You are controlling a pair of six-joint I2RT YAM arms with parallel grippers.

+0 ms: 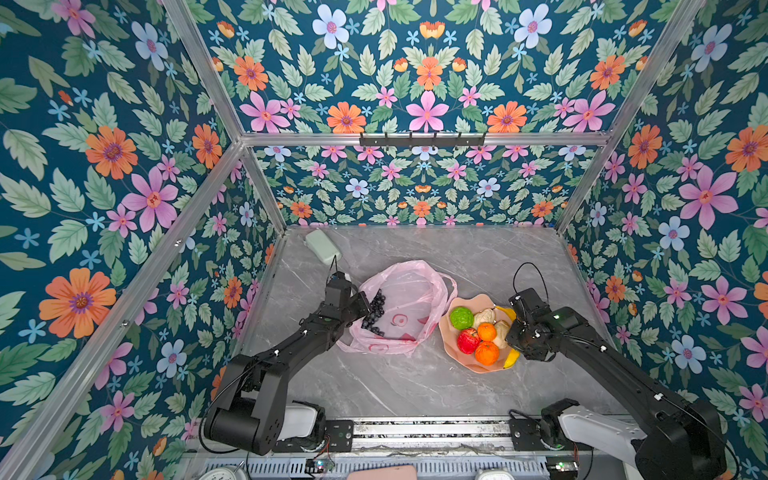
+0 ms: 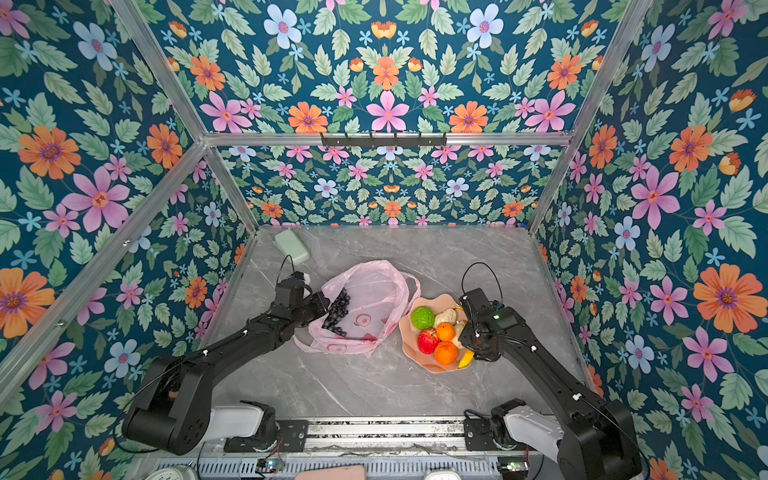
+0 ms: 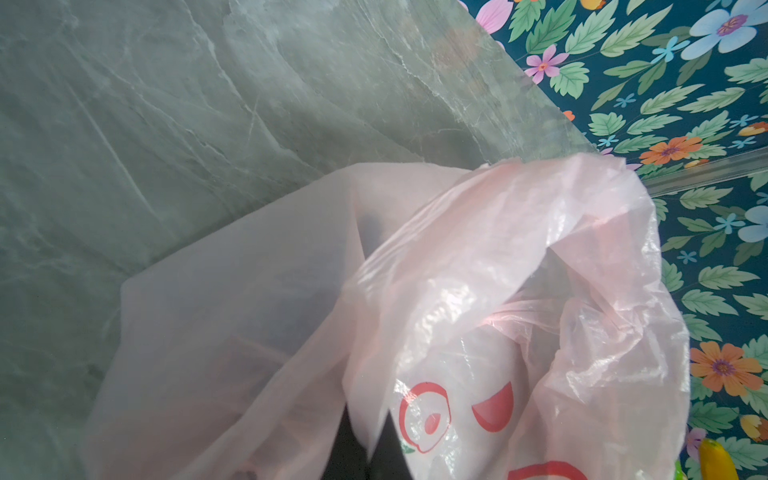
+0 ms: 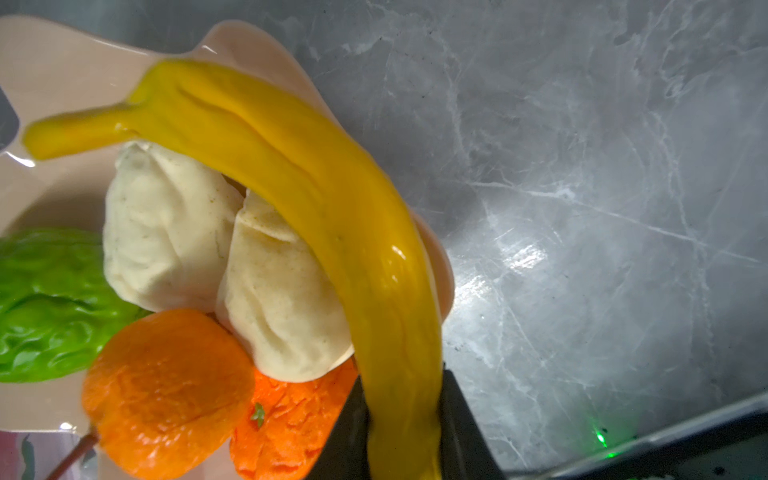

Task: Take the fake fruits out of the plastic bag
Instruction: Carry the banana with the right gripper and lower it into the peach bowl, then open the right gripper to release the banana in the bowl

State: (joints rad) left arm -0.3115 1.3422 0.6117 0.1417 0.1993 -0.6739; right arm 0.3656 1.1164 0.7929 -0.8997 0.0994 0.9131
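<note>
"Where are we?"

"The plastic bag (image 1: 409, 299) lies mid-table, the left gripper (image 3: 365, 451) pinched tight on its nine o'clock edge. The bowl (image 1: 455, 358) sits at its three o'clock. The right gripper (image 4: 403, 436) clamps the banana (image 4: 332, 216) over that rim. I'd say letting go comes next, then the grapes (image 1: 376, 311), still bagged."

"Anything unclear?"

"Bag folds may hide more, and the left gripper covers some grapes."

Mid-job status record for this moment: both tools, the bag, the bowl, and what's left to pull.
Left tool: shut on the edge of the thin translucent pink plastic bag
Right tool: shut on the yellow plastic banana, at the edge of the peach wavy-rimmed bowl
Inside bag: dark purple grape bunch
In bowl: bumpy green fruit, red apple, two oranges, two cream lumpy pieces
</note>
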